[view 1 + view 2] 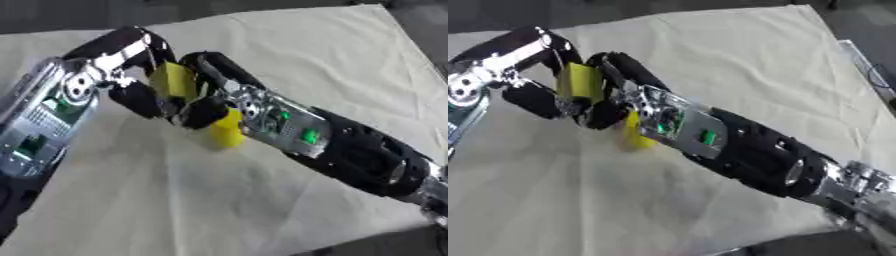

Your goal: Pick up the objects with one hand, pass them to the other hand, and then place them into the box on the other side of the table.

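Your left hand [131,75] and right hand [206,82] both curl round the yellow object [175,80], held above the cloth-covered surface [306,60]. Release the giving hand too soon and it may drop; no box is visible.

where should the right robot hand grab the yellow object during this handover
Probably the side of the yellow object that faces the right hand. The object is already enclosed by the left robot hand and the right robot hand from opposite sides, so that side, approached from the right, looks the clearest place for fingers to close.
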Controlling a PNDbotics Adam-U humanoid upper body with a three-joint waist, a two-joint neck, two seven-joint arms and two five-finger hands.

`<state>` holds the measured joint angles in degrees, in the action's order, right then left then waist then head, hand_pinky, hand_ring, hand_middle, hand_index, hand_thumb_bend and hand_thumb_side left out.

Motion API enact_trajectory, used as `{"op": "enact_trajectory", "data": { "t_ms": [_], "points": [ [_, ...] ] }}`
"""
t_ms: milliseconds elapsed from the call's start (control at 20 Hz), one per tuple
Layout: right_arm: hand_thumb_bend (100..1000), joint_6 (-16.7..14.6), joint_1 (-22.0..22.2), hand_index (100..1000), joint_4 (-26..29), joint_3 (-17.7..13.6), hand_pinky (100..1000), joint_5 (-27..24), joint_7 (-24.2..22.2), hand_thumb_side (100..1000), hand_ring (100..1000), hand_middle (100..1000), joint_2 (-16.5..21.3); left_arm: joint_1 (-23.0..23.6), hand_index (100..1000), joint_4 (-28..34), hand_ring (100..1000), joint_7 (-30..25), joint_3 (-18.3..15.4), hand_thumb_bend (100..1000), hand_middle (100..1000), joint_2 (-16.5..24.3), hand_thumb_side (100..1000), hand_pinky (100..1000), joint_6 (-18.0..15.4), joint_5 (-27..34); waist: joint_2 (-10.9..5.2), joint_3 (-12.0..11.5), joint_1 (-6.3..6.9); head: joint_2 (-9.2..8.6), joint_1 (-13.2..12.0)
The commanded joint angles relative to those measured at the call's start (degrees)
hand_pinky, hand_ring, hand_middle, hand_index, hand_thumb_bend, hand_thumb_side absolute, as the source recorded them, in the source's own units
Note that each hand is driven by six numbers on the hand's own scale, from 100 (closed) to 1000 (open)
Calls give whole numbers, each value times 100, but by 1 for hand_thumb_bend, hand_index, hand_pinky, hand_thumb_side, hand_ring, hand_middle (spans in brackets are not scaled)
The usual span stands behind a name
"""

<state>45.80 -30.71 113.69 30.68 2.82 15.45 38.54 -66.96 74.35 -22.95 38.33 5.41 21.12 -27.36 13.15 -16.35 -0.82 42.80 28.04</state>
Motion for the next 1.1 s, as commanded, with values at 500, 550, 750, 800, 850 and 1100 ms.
{"op": "enact_trajectory", "data": {
  "t_ms": [500, 550, 750, 800, 850, 1100],
  "points": [
    [602, 332, -27, 824, 90, -28, 567, 112, 48, 190, 735, 674, 80, -44, 424, 24, 532, 31, -211, 332, 418, 140, 100, 767, 98, -90, -104, 28, -12, -25, -74],
    [614, 333, -27, 834, 90, -28, 573, 162, 25, 196, 744, 686, 81, -35, 422, 9, 531, 41, -236, 331, 416, 143, 100, 767, 89, -104, -104, 29, -12, -26, -77],
    [626, 335, -19, 852, 90, -30, 583, 359, -76, 198, 762, 709, 86, 22, 421, -165, 530, 196, -396, 325, 415, 154, 100, 767, 27, -225, -114, 39, -12, -17, -89],
    [626, 336, -16, 858, 90, -30, 588, 410, -102, 200, 769, 717, 93, 36, 421, -221, 529, 240, -451, 324, 415, 156, 100, 768, 7, -248, -120, 41, -12, -13, -97],
    [625, 337, -11, 862, 90, -29, 593, 463, -135, 203, 774, 723, 101, 43, 421, -258, 529, 284, -506, 318, 415, 162, 100, 768, -16, -265, -127, 44, -12, -5, -107],
    [617, 290, 65, 865, 90, -70, 596, 643, -238, 204, 777, 733, 126, 80, 417, -420, 525, 537, -909, 271, 413, 268, 100, 772, -25, -212, -192, 90, -13, 56, -165]
  ]
}}
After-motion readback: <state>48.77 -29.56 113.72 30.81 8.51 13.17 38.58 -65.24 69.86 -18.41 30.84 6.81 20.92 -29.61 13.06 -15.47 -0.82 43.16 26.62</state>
